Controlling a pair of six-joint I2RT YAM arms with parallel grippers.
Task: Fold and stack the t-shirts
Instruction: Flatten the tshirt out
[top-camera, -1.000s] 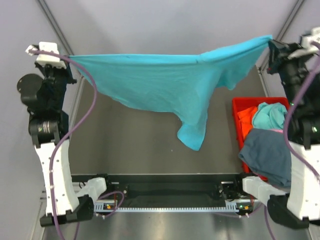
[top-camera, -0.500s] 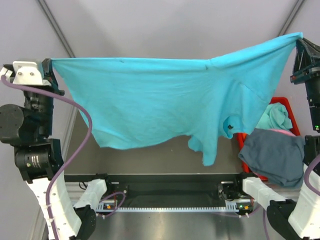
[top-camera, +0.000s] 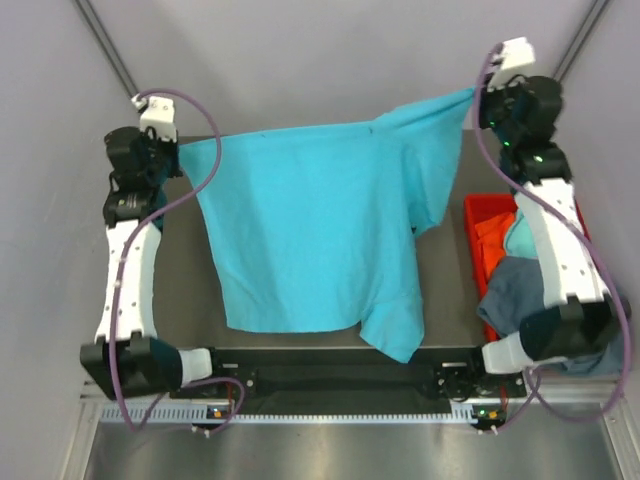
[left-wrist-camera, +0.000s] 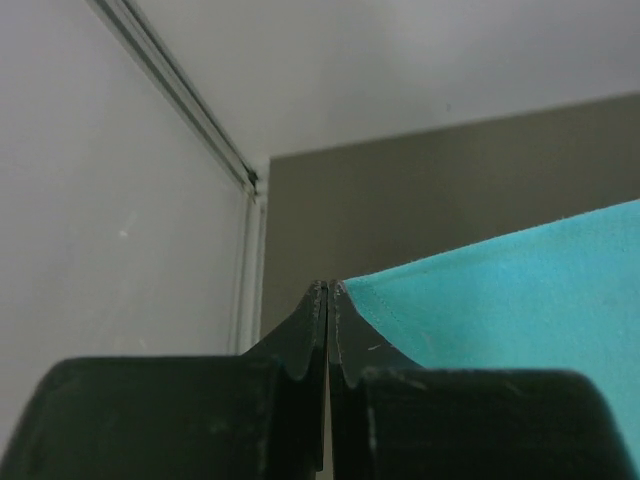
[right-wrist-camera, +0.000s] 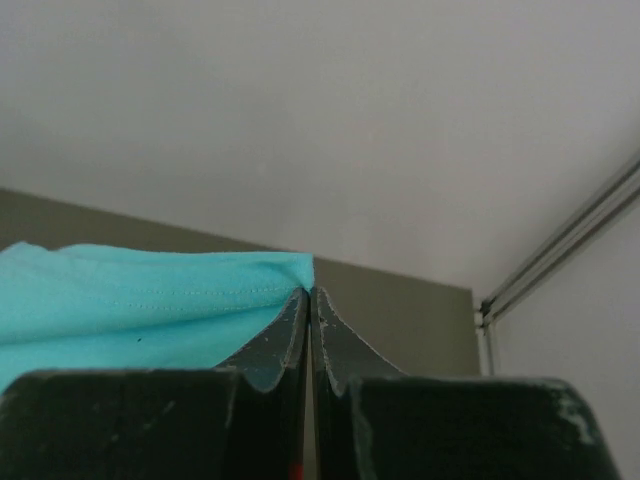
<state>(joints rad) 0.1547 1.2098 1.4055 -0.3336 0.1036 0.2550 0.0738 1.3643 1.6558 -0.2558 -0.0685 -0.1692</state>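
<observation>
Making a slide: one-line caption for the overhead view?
Left gripper and right gripper hold a turquoise t-shirt stretched over the table, red bin of shirts alongside.

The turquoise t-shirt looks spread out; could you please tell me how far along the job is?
Done: nothing folded or stacked is visible. In hand: the turquoise t-shirt, pinched at its far corners by the left fingers and right fingers, drapes across the table, unfolded. Left: folding it, plus the orange shirt and slate shirt waiting in the red bin.
</observation>
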